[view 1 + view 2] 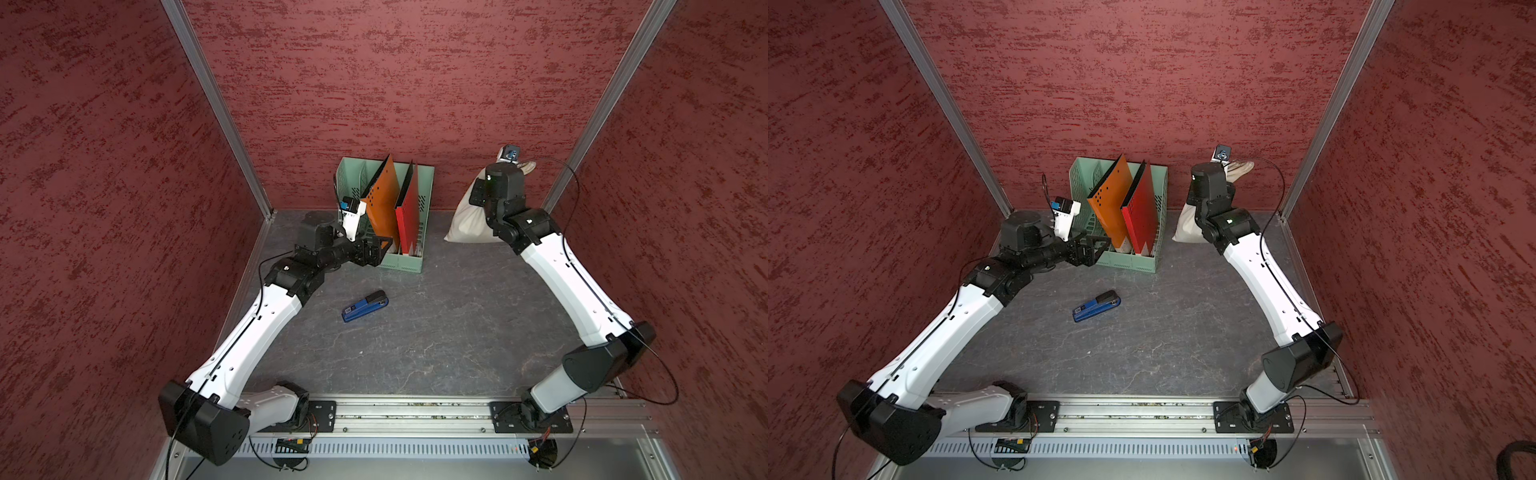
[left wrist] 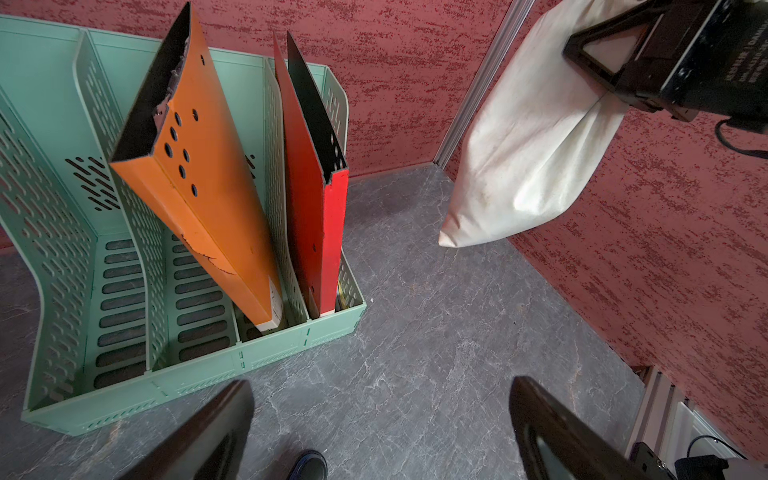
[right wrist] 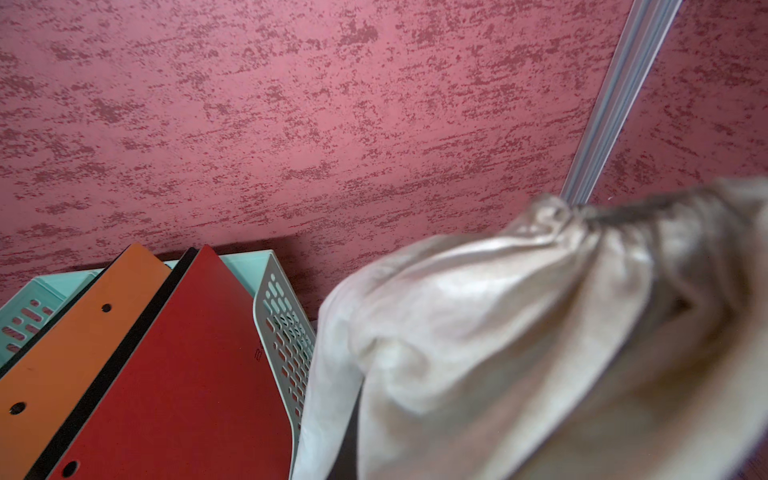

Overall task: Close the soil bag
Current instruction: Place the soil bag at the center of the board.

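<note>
Far right, the cream cloth drawstring sack (image 2: 528,158) looks nearly closed, neck gathered; right gripper (image 2: 592,77) clamps it, left gripper (image 2: 382,428) gapes empty.

soil bag (image 1: 465,220) right of file rack (image 1: 422,195), stapler (image 1: 365,306) before it

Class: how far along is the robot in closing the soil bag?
Done: the right gripper is shut on the upper part of the bag, holding it upright. In hand: the neck looks gathered, though too blurred to call closed. Left: the left gripper hangs open by the rack, apart from the bag; it likely has yet to take a cord and pull.
</note>
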Motion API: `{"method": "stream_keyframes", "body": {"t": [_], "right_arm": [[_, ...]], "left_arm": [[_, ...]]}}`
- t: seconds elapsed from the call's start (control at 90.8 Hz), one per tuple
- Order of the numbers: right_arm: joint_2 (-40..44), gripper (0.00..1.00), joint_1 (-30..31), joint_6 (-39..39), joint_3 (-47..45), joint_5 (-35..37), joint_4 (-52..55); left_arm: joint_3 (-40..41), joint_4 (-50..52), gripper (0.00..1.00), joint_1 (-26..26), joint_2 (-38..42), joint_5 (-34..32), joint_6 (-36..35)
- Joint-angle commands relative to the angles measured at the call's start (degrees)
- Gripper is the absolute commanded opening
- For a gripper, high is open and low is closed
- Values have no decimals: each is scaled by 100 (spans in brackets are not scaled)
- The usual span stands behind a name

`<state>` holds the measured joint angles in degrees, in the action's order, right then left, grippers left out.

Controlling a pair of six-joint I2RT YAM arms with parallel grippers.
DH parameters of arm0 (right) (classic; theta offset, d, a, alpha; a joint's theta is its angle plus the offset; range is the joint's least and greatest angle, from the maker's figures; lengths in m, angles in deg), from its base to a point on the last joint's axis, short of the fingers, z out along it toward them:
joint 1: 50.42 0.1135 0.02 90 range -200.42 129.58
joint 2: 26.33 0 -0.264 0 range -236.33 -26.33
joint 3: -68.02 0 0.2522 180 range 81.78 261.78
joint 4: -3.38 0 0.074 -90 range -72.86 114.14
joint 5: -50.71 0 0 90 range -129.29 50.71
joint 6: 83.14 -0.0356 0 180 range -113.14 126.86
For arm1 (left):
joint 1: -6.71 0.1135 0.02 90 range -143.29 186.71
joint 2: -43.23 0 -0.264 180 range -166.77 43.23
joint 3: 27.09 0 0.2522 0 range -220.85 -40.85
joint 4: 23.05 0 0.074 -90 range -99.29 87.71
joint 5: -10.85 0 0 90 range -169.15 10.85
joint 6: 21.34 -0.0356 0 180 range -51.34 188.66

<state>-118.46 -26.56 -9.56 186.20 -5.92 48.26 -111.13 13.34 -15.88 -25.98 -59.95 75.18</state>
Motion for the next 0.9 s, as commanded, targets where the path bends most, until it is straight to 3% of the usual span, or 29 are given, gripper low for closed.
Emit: {"method": "stream_keyframes", "body": {"t": [0.0,0.893], "right_arm": [[37,0,-86,-131,286,70,-375],[-643,0,-458,-746,33,-49,-466]], "left_arm": [[50,-111,100,-38,56,31,-106],[135,-61,100,-26,92,30,-155]]}}
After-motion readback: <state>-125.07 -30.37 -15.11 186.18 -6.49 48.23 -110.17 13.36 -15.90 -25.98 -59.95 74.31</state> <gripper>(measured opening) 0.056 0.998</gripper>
